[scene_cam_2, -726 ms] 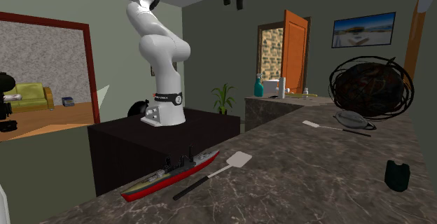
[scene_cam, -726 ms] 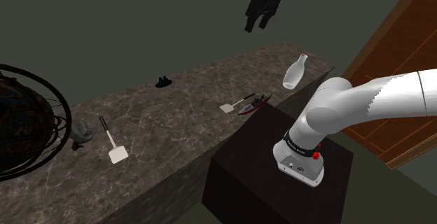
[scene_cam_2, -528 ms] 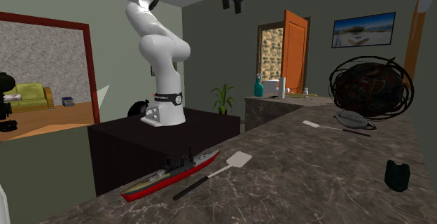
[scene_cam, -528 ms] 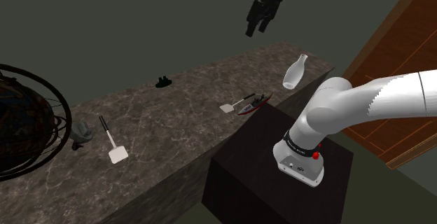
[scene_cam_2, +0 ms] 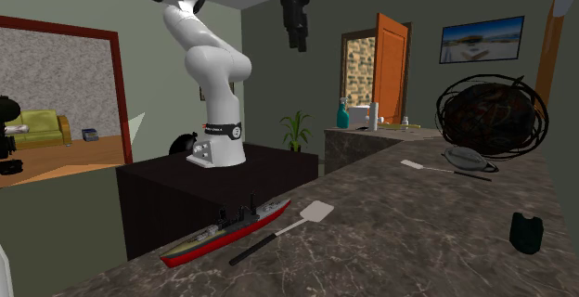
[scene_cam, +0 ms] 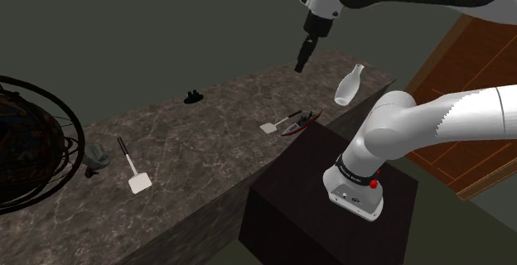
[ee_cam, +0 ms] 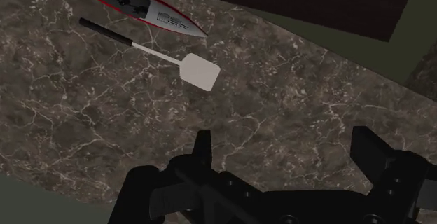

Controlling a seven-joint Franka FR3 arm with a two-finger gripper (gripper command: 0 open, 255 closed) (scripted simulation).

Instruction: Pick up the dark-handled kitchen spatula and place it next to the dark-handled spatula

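Note:
Two dark-handled spatulas with white blades lie on the marble counter (scene_cam: 207,143). One spatula (scene_cam: 276,125) (scene_cam_2: 288,227) (ee_cam: 157,54) rests beside a red-hulled ship model (scene_cam: 301,123) (scene_cam_2: 227,233) (ee_cam: 140,5), close to the stand. The other spatula (scene_cam: 132,169) (scene_cam_2: 443,170) lies far along the counter, near a wire sphere (scene_cam: 29,143) (scene_cam_2: 490,114). My gripper (scene_cam: 302,60) (scene_cam_2: 297,35) (ee_cam: 287,152) hangs high over the counter, above and somewhat off from the near spatula. Its fingers (ee_cam: 203,149) stand apart with nothing between them.
A white vase (scene_cam: 350,84) stands at the counter end by the arm. A small black object (scene_cam: 193,98) (scene_cam_2: 526,232) sits at the counter's far edge. A grey object (scene_cam: 97,156) (scene_cam_2: 469,161) lies beside the far spatula. The dark stand (scene_cam: 331,205) adjoins the counter.
The gripper has dropped lower and turned to point down at the counter, with more of the arm swinging into the shoulder view. Both spatulas lie where they were.

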